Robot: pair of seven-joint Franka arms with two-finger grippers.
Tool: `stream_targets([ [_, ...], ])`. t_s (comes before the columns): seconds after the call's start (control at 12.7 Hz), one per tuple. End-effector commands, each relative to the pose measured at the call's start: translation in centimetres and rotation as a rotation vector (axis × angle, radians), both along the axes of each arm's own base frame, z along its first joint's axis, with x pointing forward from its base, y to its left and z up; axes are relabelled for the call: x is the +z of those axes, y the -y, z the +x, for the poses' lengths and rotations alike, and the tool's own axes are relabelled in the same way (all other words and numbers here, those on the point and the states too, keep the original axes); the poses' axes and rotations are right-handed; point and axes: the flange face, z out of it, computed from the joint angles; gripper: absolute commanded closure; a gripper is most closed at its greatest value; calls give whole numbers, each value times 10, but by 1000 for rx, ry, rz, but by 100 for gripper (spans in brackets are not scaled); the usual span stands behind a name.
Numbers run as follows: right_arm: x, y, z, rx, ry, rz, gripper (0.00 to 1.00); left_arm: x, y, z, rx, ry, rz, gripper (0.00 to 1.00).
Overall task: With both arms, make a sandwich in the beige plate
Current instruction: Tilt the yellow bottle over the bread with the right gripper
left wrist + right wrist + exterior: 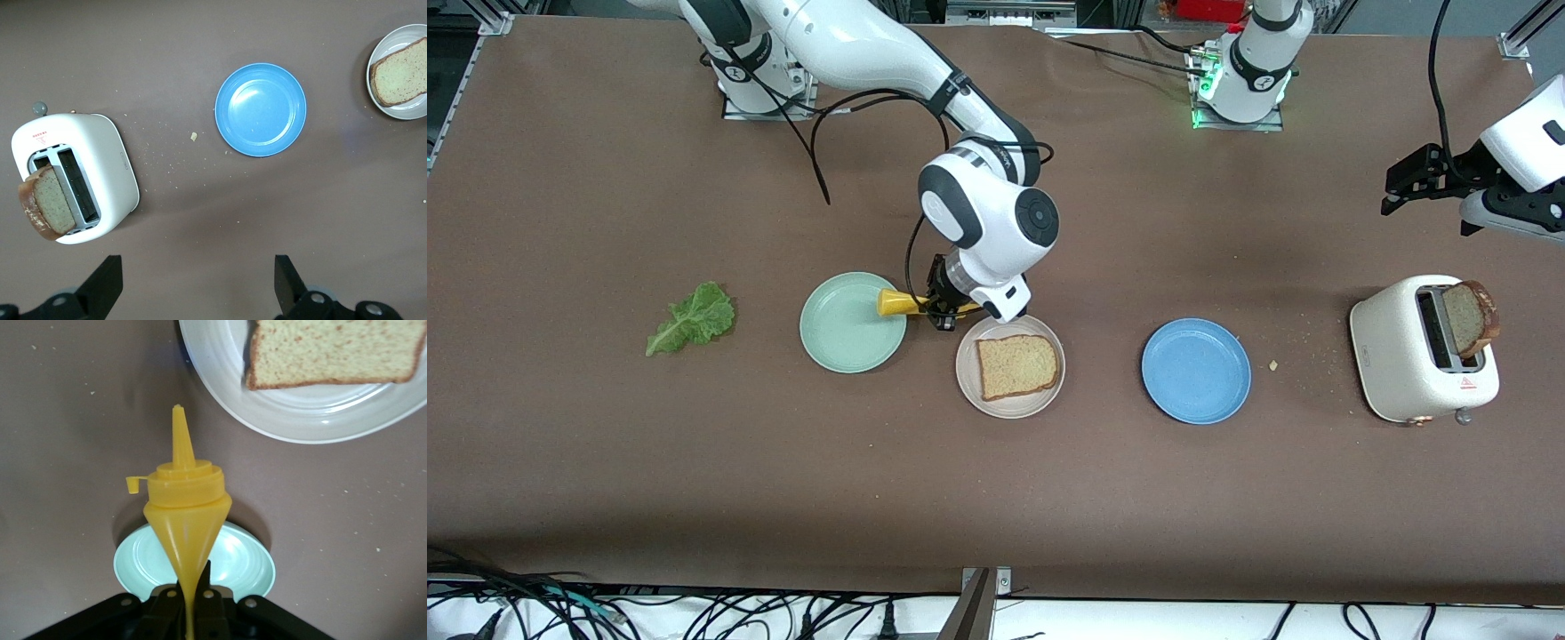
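**A:** Sandwich so far, in your front view: one bread slice (1017,365) lying on the beige plate (969,378), with the mint-green plate (852,322) just beside it toward the right arm's end of the bench (605,462). The lettuce leaf (693,317) lies past the mint-green plate, well apart from the beige plate.

**B:** And your claws?

**A:** Right claw (943,313) is clamped on a yellow squeeze bottle (896,302), low beside the beige plate. Left claw (1400,187) hangs above the toaster (1423,356).

**B:** Left wrist view?

**A:** Its fingers (100,283) stand apart and empty. A second slice (47,210) leans out of the toaster slot, and the blue plate (261,109) is bare.

**B:** Right wrist view?

**A:** The nozzle points at the plate rim (220,400), not the bread. Squeeze now and you would likely sauce the bench.
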Motion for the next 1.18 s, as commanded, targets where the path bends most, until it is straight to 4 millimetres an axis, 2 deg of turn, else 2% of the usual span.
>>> stream_targets([
  [0.0,6,-1,2,0,30,-17,99,5,0,-1,-3,6,-9,0],
  [0.47,22,4,10,-11,34,14,98,5,1,0,-5,6,-8,0],
  [0.55,33,7,12,-34,22,51,98,5,1,0,-5,6,-9,0],
  [0.63,41,20,23,-71,5,86,98,5,0,0,-2,6,-9,0],
  [0.71,62,30,31,-97,-2,137,98,5,-1,0,-2,6,-9,0],
  [0.87,90,50,45,-145,-61,254,98,5,-1,0,-2,6,-9,0],
  [1.1,125,114,87,-289,-165,502,98,5,0,0,-3,6,-8,0],
])
